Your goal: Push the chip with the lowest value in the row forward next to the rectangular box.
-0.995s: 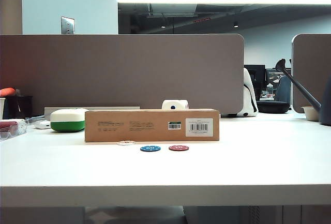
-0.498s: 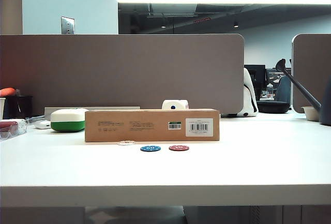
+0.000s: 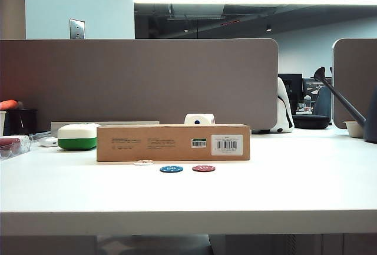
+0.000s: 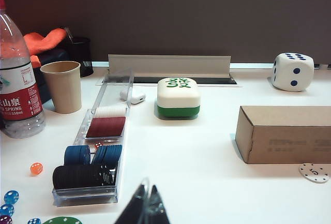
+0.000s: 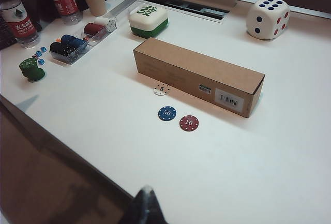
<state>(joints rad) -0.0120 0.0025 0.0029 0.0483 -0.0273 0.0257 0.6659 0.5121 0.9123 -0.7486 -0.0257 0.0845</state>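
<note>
The white chip (image 3: pixel 143 162), marked 5 (image 5: pixel 162 89), lies flat just in front of the rectangular box (image 3: pixel 173 142), near its left part. The blue chip (image 5: pixel 167 113) marked 50 and the red chip (image 5: pixel 189 123) marked 10 lie side by side a little nearer the table's front edge. The brown cardboard box (image 5: pixel 199 76) lies lengthwise with its barcode label facing front. My left gripper (image 4: pixel 147 197) is shut and empty, well back from the box (image 4: pixel 287 133) and the white chip (image 4: pixel 314 172). My right gripper (image 5: pixel 146 194) is shut and empty, high over the table's front edge. Neither arm shows in the exterior view.
A white-and-green rounded case (image 3: pixel 77 136) sits left of the box, and a big white die (image 3: pixel 199 119) behind it. At the left stand a clear chip tray (image 4: pixel 98 151), a paper cup (image 4: pixel 62 86), a water bottle (image 4: pixel 18 89) and a green chip stack (image 5: pixel 32 69). A grey partition (image 3: pixel 138 81) backs the table.
</note>
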